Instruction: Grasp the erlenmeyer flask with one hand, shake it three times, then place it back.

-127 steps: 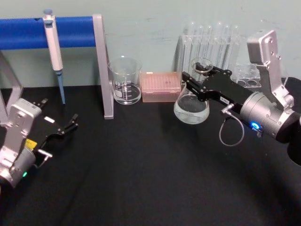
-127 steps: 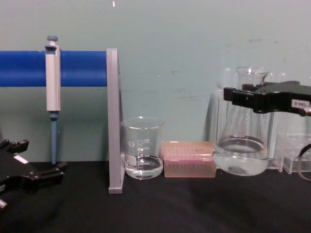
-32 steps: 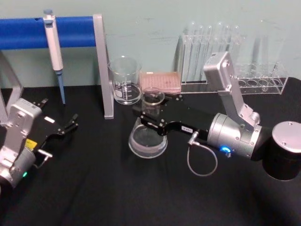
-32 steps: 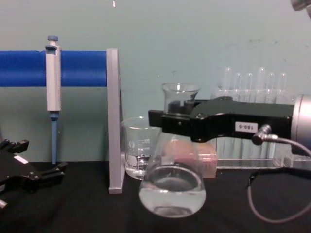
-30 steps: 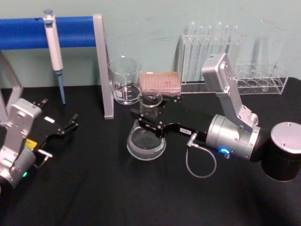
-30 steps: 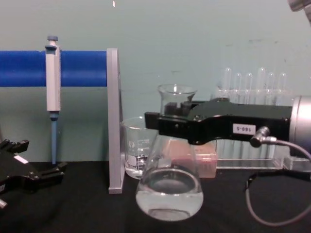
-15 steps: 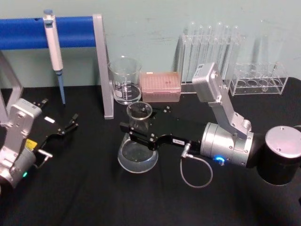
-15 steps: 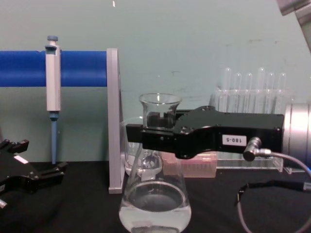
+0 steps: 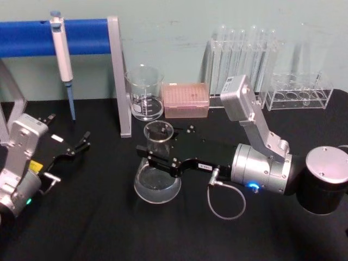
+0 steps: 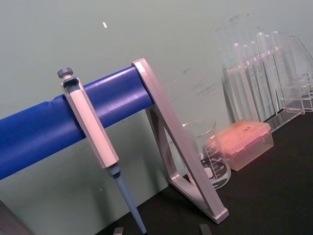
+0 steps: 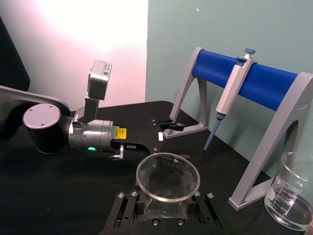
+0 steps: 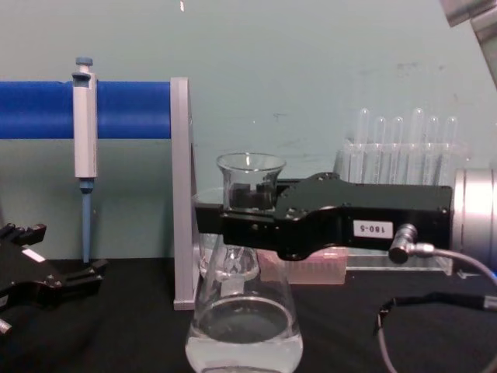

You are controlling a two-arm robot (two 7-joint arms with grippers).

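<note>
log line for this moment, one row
right gripper: shut on erlenmeyer flask neck | flask: upright, in front of beaker | left gripper: open, parked at left

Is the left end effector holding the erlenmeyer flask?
No, the right end effector grips the erlenmeyer flask by its neck.

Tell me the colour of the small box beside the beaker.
The box is translucent pink, clearest in the head view.

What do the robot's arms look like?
Both are silver-grey metal with flat black claws. The right claw has a white numbered label, a looping grey cable and a blue wrist light. The left claw has a white sticker, a yellow label and a green light.
</note>
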